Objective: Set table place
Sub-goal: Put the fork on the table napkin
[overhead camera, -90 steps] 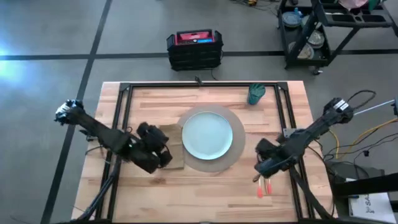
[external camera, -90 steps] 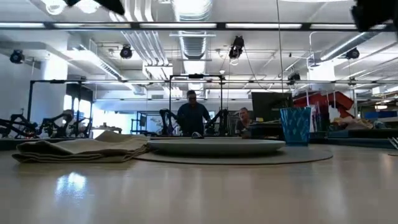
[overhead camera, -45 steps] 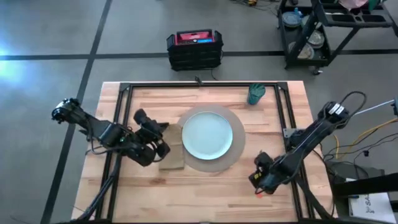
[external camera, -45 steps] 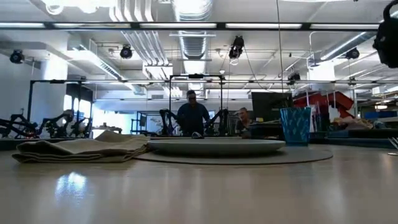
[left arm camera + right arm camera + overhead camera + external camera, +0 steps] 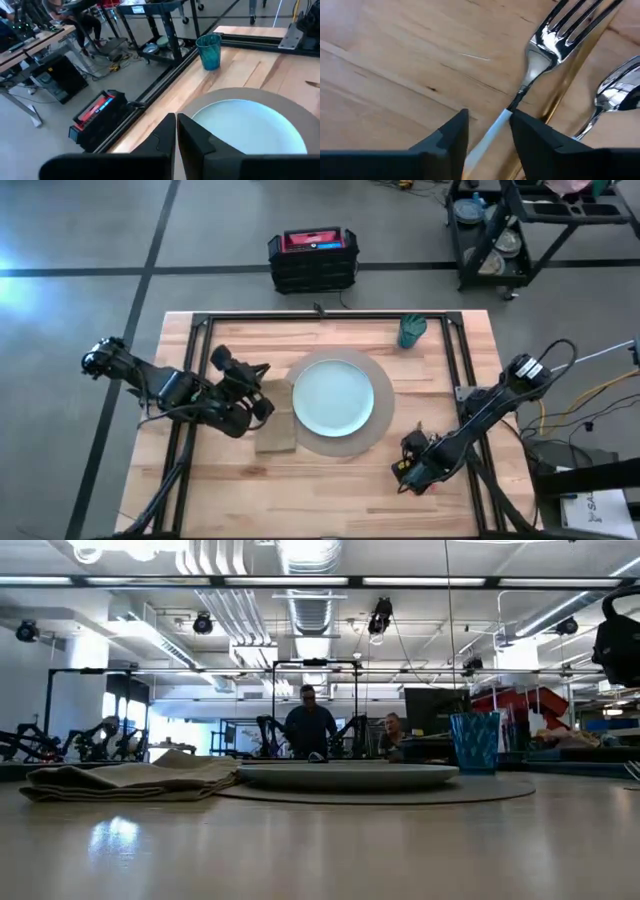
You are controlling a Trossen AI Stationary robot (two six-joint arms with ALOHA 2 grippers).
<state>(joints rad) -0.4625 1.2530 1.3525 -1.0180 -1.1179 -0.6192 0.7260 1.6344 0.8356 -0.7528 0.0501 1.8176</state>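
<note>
The pale blue-green plate (image 5: 333, 395) lies on the round tan mat (image 5: 378, 427) in the middle of the table (image 5: 330, 490). Left of the plate, the brown napkin (image 5: 278, 435) lies flat on the wood. The teal cup (image 5: 412, 330) stands at the far right. My left gripper (image 5: 250, 393) hovers shut above the napkin's far end, holding nothing. At the near right, my right gripper (image 5: 489, 131) is open and low over the fork (image 5: 555, 35). Its fingers stand on either side of the fork's stem. The spoon (image 5: 615, 95) lies beside the fork. My right gripper comes down from above with one finger on each side of the fork's thin stem (image 5: 517, 100), just behind the tines. The stem runs close along one finger (image 5: 532, 132); I cannot tell whether they touch. The fork lies flat on the table.
A black rail frame (image 5: 200, 360) runs around the tabletop. A black and red case (image 5: 313, 258) sits on the floor beyond the far edge, and a black cart (image 5: 520, 230) stands at the far right. People (image 5: 310, 725) show in the room behind.
My left gripper has risen off the napkin and shifted slightly toward the table's far side, leaving the napkin flat beside the plate. My right gripper has moved toward the near edge and down over the fork and spoon, covering their orange handles.
</note>
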